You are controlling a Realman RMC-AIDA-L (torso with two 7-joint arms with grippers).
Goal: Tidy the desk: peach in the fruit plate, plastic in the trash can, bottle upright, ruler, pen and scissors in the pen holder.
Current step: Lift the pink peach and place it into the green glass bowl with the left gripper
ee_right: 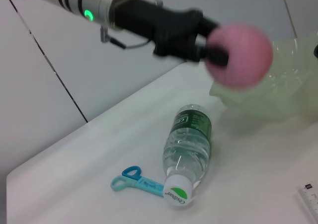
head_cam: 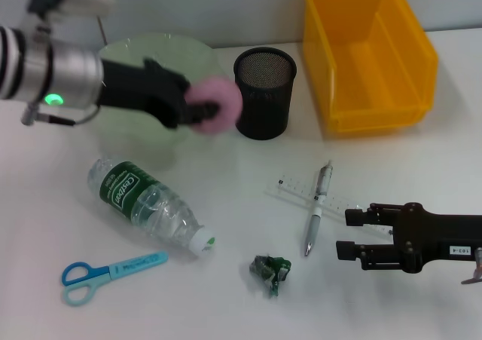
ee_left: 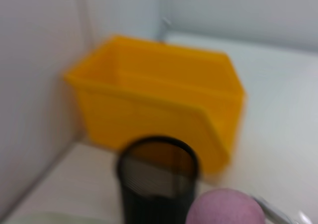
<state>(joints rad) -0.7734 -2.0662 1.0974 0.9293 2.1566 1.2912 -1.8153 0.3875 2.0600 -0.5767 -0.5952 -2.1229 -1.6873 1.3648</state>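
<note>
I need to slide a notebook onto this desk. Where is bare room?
Bare: the desk corner left of the bottle, and below the trash can. Crowded: around the ruler, pen and right gripper.

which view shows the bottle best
The head view: the whole bottle lies on its side on the desk, green label and white cap visible. The right wrist view also shows it whole, cap toward the camera. The left wrist view does not show it.
</note>
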